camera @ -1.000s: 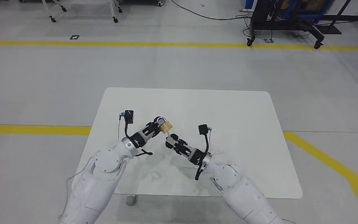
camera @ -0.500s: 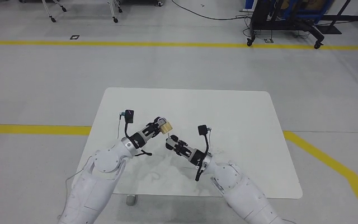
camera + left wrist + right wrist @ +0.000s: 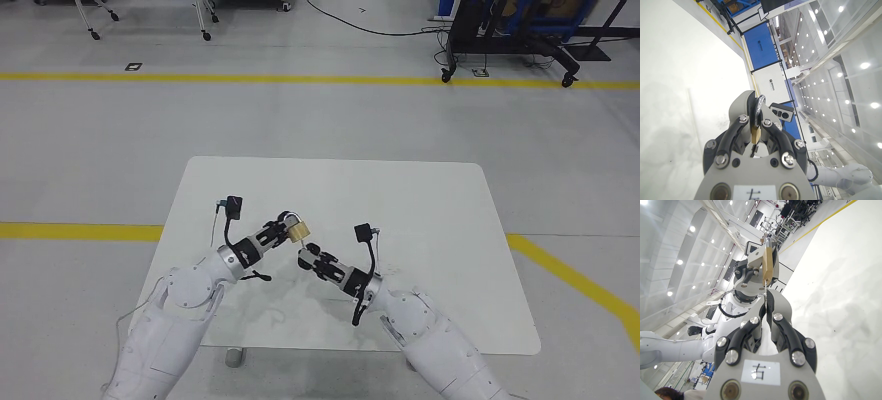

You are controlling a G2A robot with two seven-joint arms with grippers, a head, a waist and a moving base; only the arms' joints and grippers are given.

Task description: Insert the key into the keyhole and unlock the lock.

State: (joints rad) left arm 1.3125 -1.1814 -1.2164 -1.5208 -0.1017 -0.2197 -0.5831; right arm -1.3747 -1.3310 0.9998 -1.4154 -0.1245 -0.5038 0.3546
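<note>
**Fingers [image 3: 739,109] of the left gripper [image 3: 757,104] clamped on a brass padlock [image 3: 767,262]; right gripper [image 3: 767,298] pinching a thin silver key [image 3: 765,291]**

The left gripper's grey, black-padded fingers are drawn in narrow around the padlock's curved silver steel shackle [image 3: 759,105]. They grip it at their tips. The squat brass body hangs free of the pads, and its underside is turned toward the right gripper.

The right gripper's fingers [image 3: 780,306] are pressed close together on the head of the key, with almost no gap between the pads. The slim blade sticks out past the fingertips and runs straight to the underside of the padlock body. Its tip meets the brass there. How far it has gone in cannot be told.

In the top view the two grippers face each other tip to tip, the padlock and key between them. They are held in the air above the near left part of the white rectangular table with rounded corners [image 3: 430,200]. Neither the padlock nor the key touches the tabletop.
</note>
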